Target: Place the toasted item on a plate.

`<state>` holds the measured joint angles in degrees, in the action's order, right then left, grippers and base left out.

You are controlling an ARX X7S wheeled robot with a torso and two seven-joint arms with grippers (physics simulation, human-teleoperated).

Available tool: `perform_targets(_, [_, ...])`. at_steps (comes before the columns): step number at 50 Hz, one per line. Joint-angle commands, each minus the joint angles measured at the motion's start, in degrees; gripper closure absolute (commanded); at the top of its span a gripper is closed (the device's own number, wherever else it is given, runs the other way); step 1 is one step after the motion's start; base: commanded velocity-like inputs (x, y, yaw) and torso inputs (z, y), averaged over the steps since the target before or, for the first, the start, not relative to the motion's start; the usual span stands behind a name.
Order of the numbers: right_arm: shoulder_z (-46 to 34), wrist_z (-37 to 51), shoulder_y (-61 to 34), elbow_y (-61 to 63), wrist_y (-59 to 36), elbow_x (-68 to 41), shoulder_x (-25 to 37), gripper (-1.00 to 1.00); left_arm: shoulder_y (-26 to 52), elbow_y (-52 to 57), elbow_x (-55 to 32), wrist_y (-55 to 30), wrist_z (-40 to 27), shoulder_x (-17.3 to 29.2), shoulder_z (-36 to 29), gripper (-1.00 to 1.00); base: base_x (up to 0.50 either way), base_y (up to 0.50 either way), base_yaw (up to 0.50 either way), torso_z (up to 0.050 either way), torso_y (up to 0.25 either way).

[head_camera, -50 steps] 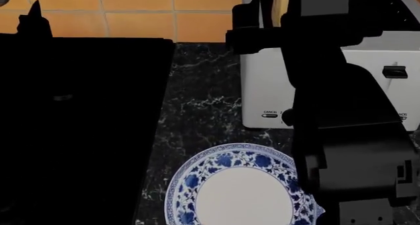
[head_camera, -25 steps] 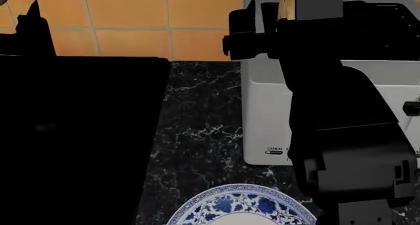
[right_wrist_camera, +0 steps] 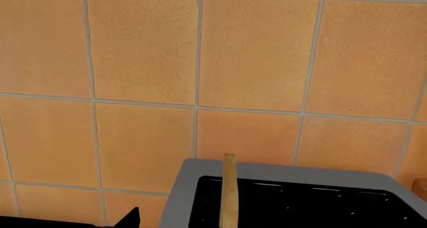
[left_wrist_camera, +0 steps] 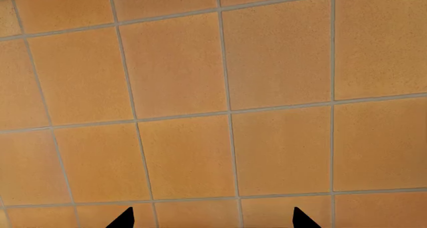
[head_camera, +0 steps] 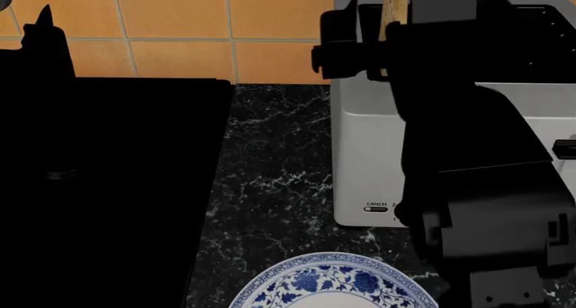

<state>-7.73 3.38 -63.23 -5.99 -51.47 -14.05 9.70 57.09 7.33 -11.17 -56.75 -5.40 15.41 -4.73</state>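
since half a second ago the right arm has edged a little higher and rightward in the head view, and the rest of the scene has barely shifted. one orange tiled wall (head_camera: 180,25) fills the back of the scene and nearly all of both wrist views. one large black mass (head_camera: 108,187) covers the left half of the head view; it is too dark to make out. one black marble countertop (head_camera: 270,187) runs between that mass and one white toaster (head_camera: 365,153), which stands against the wall with its dark slots on top. one plate (head_camera: 333,284) with a blue floral rim lies on the counter at the near edge of the head view, just in front of the toaster, only its far part showing. one toasted item (right_wrist_camera: 229,188), seen edge-on as a thin tan strip, stands upright, rising out of the toaster's left slot, well apart from the plate. the right gripper (head_camera: 365,32) sits at the toaster top right beside the slice; one dark finger tip shows to its left, but whether the fingers press on the bread i cannot tell. the left gripper (left_wrist_camera: 212,219) faces bare wall, two fingertips (left_wrist_camera: 123,219) spread wide with nothing between them.
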Motion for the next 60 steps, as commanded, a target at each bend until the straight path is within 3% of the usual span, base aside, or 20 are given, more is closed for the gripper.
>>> perform_targets(1, [-0.8,0.4,-1.6,-2.2,-0.4,0.3,0.4,-1.0,-0.5,0.2,-0.7,0.0,-0.3,-0.2,0.9,-1.0,0.0,0.0,0.0,0.0,0.0])
perform_targets(20, [-3.3,-2.8,-9.4,-23.2,8.8,1.8,-0.7,-1.0,-1.1,0.4,-0.8,0.4,-0.5,0.0,0.3,-1.0,0.0,0.0,0.0,0.0,0.0])
perform_targets(45, [-6.8,-5.7,-23.4,-68.5,34.8,6.4,-5.0,-1.0,-1.5,0.9,-1.3,0.4,-1.0,0.2,0.2,-1.0,0.0,0.0,0.0,0.0,0.0])
perform_targets(60, [-6.0,-5.4,-22.9,-69.0,34.4,9.1,-5.9,-1.0,-1.7,0.4,-1.6,0.7,-1.2,0.2,-0.1,-1.0,0.0,0.0,0.0,0.0,0.0])
